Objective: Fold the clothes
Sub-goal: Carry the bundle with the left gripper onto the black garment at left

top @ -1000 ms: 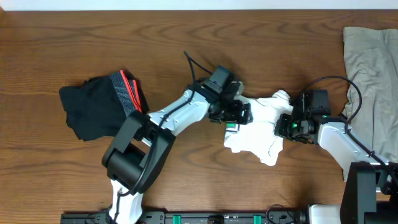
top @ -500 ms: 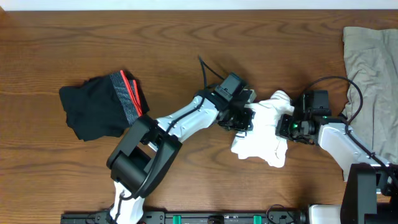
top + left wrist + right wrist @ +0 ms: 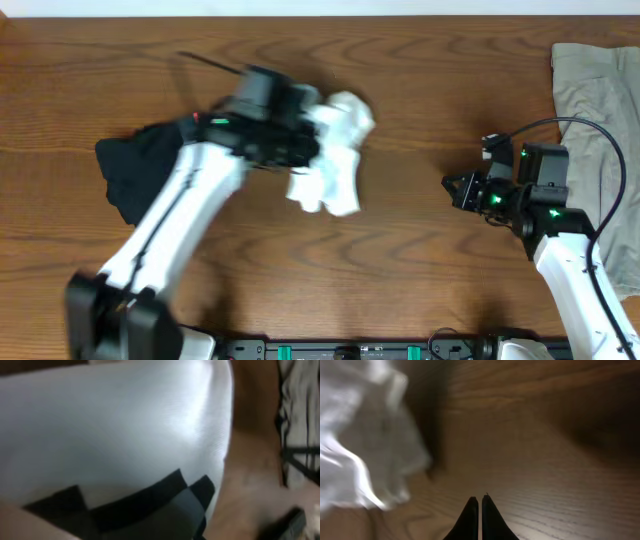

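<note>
Wooden table [image 3: 400,60] carries three garments. Khaki-grey garment [image 3: 590,90] lies spread at the far right edge. Black shorts [image 3: 135,180] lie crumpled at the left, partly under the left arm. White T-shirt [image 3: 335,150] is bunched left of centre, near the shorts and well apart from the khaki piece. Left gripper [image 3: 300,150] is clamped tight on the T-shirt's left side. Right gripper [image 3: 452,188] has its jaws closed together, empty, over bare wood between shirt and khaki garment

The shorts [image 3: 130,175] lie on the counter [image 3: 420,70] at frame left, the T-shirt [image 3: 335,150] sits upper centre against the left tool [image 3: 303,152], the right tool [image 3: 455,188] is right of centre, and another garment [image 3: 595,100] lies along the right edge.
</note>
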{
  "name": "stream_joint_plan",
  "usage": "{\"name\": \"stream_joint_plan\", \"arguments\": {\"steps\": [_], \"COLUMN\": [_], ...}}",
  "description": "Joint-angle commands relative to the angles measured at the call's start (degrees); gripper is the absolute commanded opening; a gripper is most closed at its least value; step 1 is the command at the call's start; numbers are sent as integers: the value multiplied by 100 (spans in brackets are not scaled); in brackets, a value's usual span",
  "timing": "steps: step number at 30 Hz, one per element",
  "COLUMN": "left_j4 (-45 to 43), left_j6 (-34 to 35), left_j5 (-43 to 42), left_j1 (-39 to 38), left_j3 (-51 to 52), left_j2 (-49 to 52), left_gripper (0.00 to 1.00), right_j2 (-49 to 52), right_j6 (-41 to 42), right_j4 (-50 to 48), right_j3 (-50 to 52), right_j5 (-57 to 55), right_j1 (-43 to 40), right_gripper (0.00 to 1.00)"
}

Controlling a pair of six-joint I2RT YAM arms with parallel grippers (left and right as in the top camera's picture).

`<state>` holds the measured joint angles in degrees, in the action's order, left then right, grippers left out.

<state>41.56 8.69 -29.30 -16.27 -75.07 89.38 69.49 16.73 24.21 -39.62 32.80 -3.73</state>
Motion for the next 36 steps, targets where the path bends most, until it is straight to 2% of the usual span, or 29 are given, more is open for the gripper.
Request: {"name": "stream_joint_plan", "arguments": {"steps": [1,7,13,15,17,18,19,22,23,24,27,31,34,36], "left_j4": [289,791,916,870,813,813,828,863,879,903,986,1091,1357,1635], "left_j6": [-444,-815,-1228,-1484,-1460,-1451,-1419,-1246,-1137,-1056,-876,-901,-1397,-1781], "left_j5": [216,354,560,586,603,603,603,603,603,601,505,-321,-1073,-1209], "left_j1": [782,2319,3744,4111,4411,4522,4636,4905,4983,5069,5261,5318,5106,4800], "left_j3": [-46,-44,-44,-42,-37,-37,-37,-39,-39,-39,-50,-59,-59,-59], "left_j2": [-319,-404,-389,-348,-278,-247,-221,-223,-236,-264,-411,-835,-1224,-1482], "left_gripper": [6,6,8,16,43,52,56,62,74,77,79,80,80,80], "right_j2": [4,15,15,15,15,15,15,15,15,15,15,15,15,13], "right_j6": [-42,-46,-46,-46,-46,-46,-46,-46,-46,-46,-50,-50,-55,-192], "right_j4": [122,348,374,367,367,369,369,398,413,431,501,520,509,514], "right_j3": [-66,-66,-66,-66,-66,-66,-66,-66,-66,-68,-66,-66,-68,-85], "right_j5": [101,-66,-68,-83,-133,-133,-131,-129,-129,-129,-131,-127,-105,-9], "right_j1": [-37,-39,-37,-39,-39,-39,-39,-39,-39,-39,-39,-39,-39,-37], "right_gripper": [3,2,2,2,2,2,2,2,1,2,2,2,4,5]}}
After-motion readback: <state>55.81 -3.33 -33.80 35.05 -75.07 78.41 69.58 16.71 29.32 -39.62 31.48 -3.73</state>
